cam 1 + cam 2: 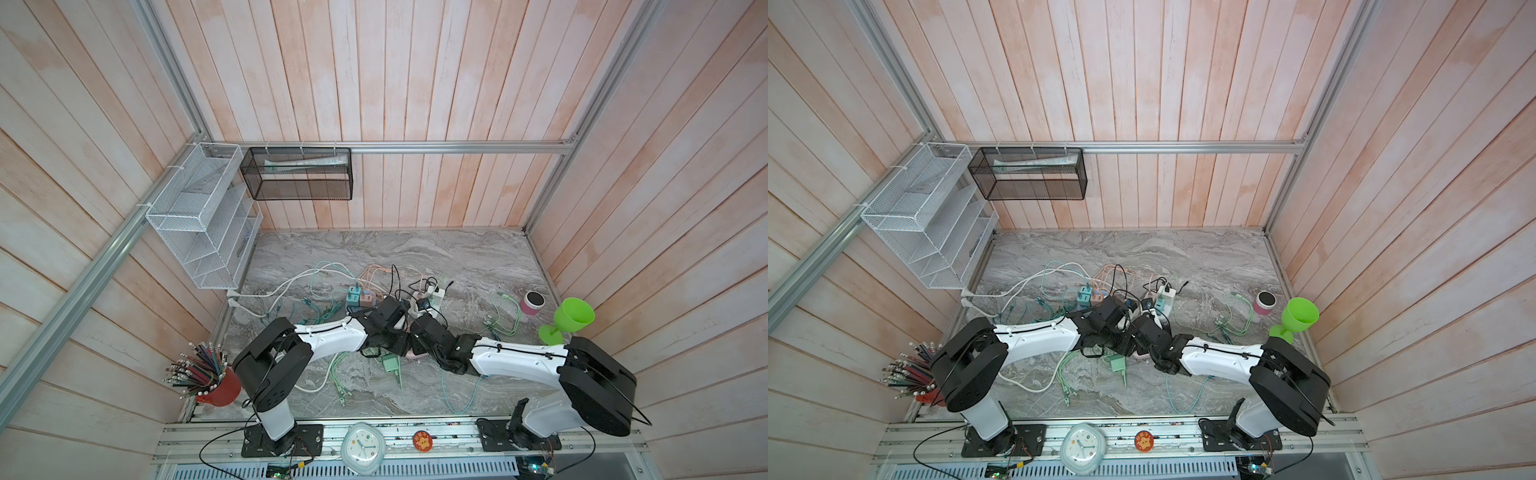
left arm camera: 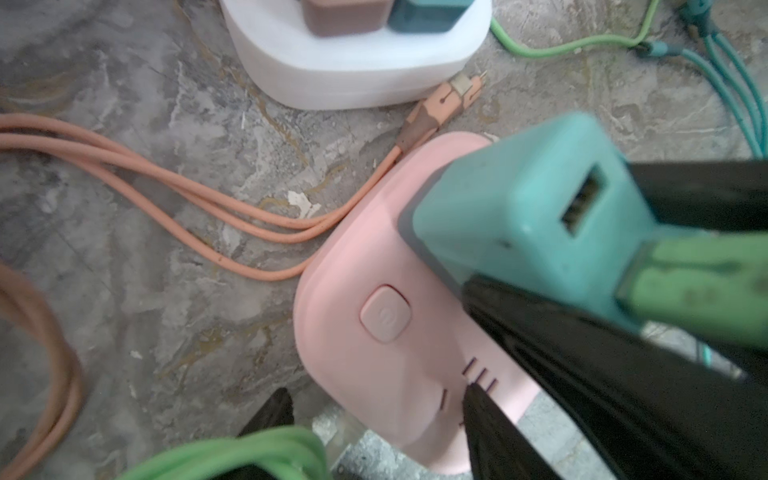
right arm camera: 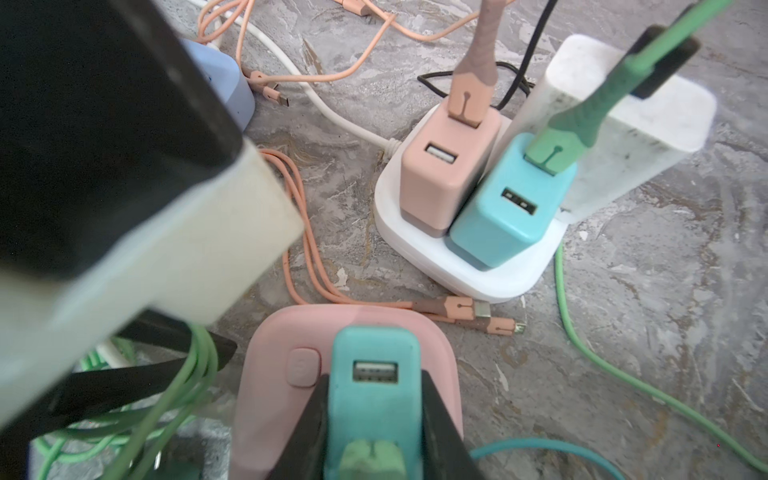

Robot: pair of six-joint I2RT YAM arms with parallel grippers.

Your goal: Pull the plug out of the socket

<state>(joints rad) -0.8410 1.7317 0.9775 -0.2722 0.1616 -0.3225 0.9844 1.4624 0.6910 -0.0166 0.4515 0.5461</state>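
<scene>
The plug (image 3: 372,411), a teal cube, stands on the pink socket (image 3: 274,415) near the middle of the tabletop (image 3: 644,257). In the left wrist view its grey base sits against the socket's top face, next to a square button (image 2: 384,313). The right hand (image 3: 374,376) is closed on the plug, and its black fingers (image 3: 307,424) press two opposite sides. Between them a green connector (image 3: 372,457) is stuck into the plug's outer face, beside an empty port. The left hand (image 2: 370,397) is about half open and grips nothing. One fingertip (image 2: 482,415) hovers above the pink socket's top by some small slots. The other hangs off the socket's edge, over the tabletop, just beside a loop of green cable (image 2: 232,453). Near the pink socket lies a white socket (image 3: 478,270) carrying a pink charger (image 3: 440,183), a teal charger (image 3: 503,216) and a white block (image 3: 623,137). Orange cables (image 3: 307,249) run across the tabletop between the two sockets. In both top views the left arm (image 1: 332,336) and right arm (image 1: 515,357) meet over the cable tangle and hide the plug.
</scene>
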